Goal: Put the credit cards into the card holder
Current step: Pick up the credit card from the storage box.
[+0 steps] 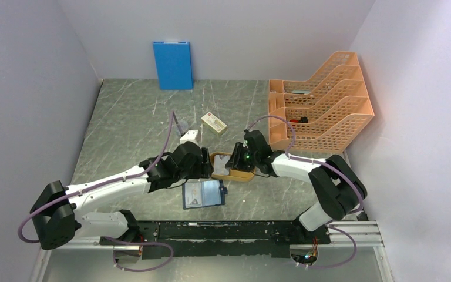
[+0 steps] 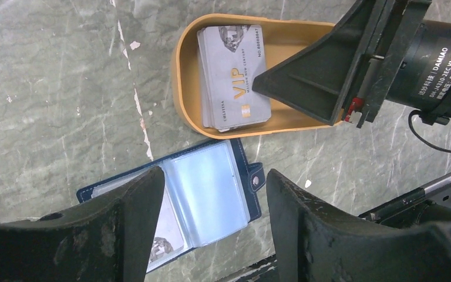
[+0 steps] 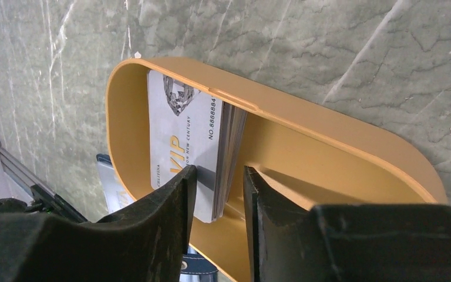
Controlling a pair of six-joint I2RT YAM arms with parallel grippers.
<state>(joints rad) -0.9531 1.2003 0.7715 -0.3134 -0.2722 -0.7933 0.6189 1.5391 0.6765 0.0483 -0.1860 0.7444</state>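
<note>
Inside the orange tray (image 3: 329,138), right gripper (image 3: 218,176) jaws stood apart astride an edge of the stiff, probably slippery credit cards (image 3: 176,129); left gripper (image 2: 214,182) gaped.

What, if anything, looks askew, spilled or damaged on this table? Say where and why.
Nothing looks spilled or damaged. The cards in the tray form an uneven stack, edges fanned rather than flush. The holder lies open. A few white flecks dot the table.

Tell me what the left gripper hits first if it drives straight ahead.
Left gripper likely meets the open card holder first: it lies on the table, framed between the fingers. Depth unclear.
</note>
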